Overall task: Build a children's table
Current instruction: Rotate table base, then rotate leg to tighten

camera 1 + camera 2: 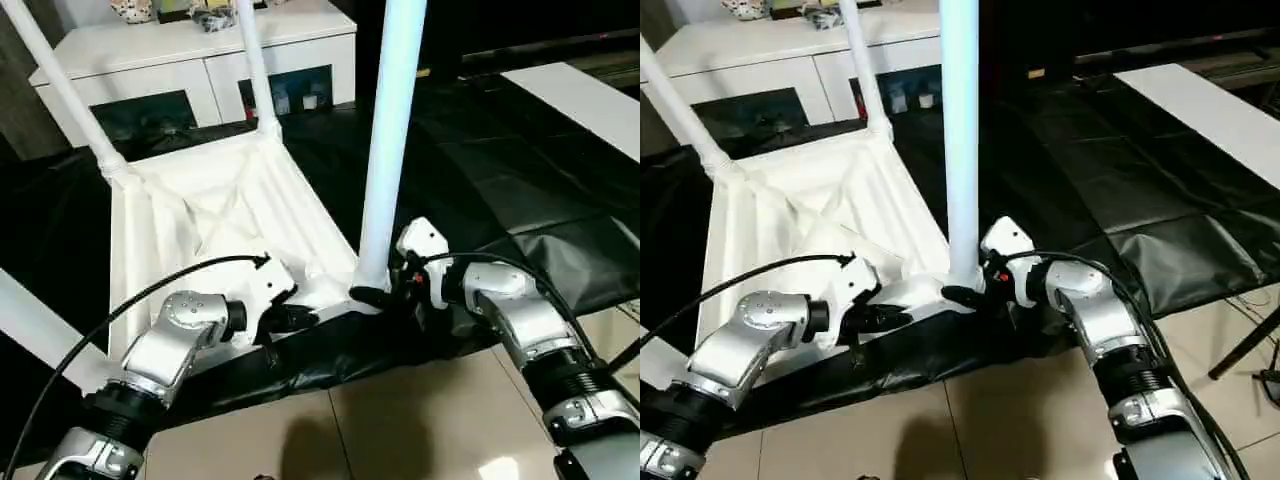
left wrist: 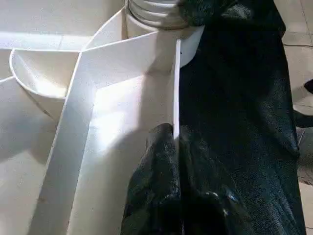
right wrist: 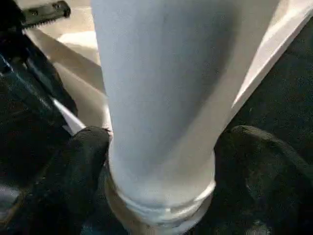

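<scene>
A: Where is the tabletop located?

B: The tabletop (image 1: 230,215) is laid upside down on the black-covered work table (image 1: 500,180), its near edge at the table's front edge. Four legs are seen standing in its corner sockets: the near leg (image 1: 392,130) at the near right corner, one at the near left corner and two far legs (image 1: 255,65) (image 1: 62,90) at the back corners, before the white cabinet (image 1: 190,60).

A: How is the left gripper set?

B: The left gripper (image 2: 175,147) is clamped on the raised rim (image 2: 176,88) of the near edge, one finger on each side of the thin wall.

A: And the right gripper?

B: The right gripper (image 3: 161,161) is placed around the base of the near leg, just above the socket. Its fingers (image 3: 80,161) are spread wide on either side of the tube; whether the leg is actually gripped cannot be told.
</scene>
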You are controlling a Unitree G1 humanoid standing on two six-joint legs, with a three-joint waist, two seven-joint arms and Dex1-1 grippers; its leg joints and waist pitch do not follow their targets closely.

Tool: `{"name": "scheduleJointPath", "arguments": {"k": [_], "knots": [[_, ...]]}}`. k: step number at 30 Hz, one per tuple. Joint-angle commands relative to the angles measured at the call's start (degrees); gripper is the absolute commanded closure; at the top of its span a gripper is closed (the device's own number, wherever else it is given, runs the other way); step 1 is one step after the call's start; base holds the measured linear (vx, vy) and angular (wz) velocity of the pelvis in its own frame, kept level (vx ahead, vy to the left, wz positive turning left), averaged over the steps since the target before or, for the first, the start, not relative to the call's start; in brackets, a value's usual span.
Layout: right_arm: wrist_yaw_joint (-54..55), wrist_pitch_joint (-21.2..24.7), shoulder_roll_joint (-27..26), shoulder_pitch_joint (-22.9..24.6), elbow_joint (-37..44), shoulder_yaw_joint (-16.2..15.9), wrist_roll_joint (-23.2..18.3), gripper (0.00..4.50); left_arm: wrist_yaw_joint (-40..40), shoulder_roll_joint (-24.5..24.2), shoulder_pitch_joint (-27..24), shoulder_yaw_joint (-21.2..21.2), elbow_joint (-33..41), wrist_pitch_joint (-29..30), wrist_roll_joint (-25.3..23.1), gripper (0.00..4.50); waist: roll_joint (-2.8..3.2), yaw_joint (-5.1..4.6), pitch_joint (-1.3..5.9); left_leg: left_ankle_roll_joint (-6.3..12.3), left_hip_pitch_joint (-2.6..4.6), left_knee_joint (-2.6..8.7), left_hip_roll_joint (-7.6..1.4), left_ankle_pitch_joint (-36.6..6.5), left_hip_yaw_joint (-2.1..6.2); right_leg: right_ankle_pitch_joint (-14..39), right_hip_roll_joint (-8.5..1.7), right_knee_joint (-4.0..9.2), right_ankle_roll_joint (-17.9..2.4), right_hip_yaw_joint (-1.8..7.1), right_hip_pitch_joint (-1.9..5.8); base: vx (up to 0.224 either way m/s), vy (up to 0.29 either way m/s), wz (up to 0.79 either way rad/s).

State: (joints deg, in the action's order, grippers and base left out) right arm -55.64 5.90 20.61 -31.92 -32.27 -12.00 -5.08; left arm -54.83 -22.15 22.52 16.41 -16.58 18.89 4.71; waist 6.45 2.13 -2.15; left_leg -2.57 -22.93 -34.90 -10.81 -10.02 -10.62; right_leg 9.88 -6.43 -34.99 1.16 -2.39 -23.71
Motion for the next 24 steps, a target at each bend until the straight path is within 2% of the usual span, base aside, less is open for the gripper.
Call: {"name": "scheduleJointPath", "arguments": {"k": [1,4,13,16,21,24], "knots": [[-1.33,-1.17,-0.09,-2.01,-1.51,-0.77,0.26,0.49,0.34,-1.00,-0.90,-0.15,-1.47,0.40,-0.70,4.50,-1.17,0.16,3.63,2.99,1.09,4.55,-1.29,-16.79,0.55,13.72,-1.08,4.15,-13.87,0.70,2.51,0.000,0.000,0.00],[-1.89,-1.39,-0.19,-2.29,-2.43,-0.72,0.29,0.74,0.26,-1.07,-0.93,-0.16,-1.47,0.36,-0.65,4.50,-1.21,0.06,3.57,2.64,1.08,4.65,-1.31,-17.95,0.60,15.09,-1.12,4.23,-13.73,0.67,2.50,0.000,0.000,0.00],[-2.58,-1.98,-0.88,-2.99,-4.00,-0.14,0.14,1.61,0.10,-1.34,-1.02,-0.43,-1.57,-0.10,-0.43,4.50,-1.05,0.05,3.53,2.54,1.15,4.72,-1.36,-18.45,0.60,14.89,-1.13,4.25,-13.87,0.69,2.38,0.000,0.000,0.00],[-2.96,-2.28,-1.19,-3.05,-4.29,0.19,-0.14,1.74,-0.28,-1.61,-1.30,-0.53,-1.25,-0.46,-0.16,4.50,-1.21,-0.03,3.53,2.43,1.08,4.75,-1.35,-18.73,0.63,15.27,-1.14,4.27,-13.66,0.70,2.44,0.000,0.000,0.00],[-1.78,-2.80,-1.70,-2.43,-4.75,1.17,-0.41,1.77,-0.35,-1.68,-1.53,-1.20,-1.04,-0.24,0.51,4.50,-1.15,-0.07,3.60,2.78,0.99,4.69,-1.36,-17.62,0.59,13.90,-1.15,4.12,-14.02,0.71,2.47,0.000,0.000,0.00],[4.84,-3.41,-3.52,-2.87,-7.43,2.87,0.27,1.78,1.55,-0.61,-0.85,-2.10,-2.29,-0.05,0.59,4.50,-1.12,-0.37,3.55,2.51,0.88,4.77,-1.28,-17.58,0.61,14.39,-1.20,4.14,-13.97,0.65,2.48,0.000,0.000,0.00]]}}
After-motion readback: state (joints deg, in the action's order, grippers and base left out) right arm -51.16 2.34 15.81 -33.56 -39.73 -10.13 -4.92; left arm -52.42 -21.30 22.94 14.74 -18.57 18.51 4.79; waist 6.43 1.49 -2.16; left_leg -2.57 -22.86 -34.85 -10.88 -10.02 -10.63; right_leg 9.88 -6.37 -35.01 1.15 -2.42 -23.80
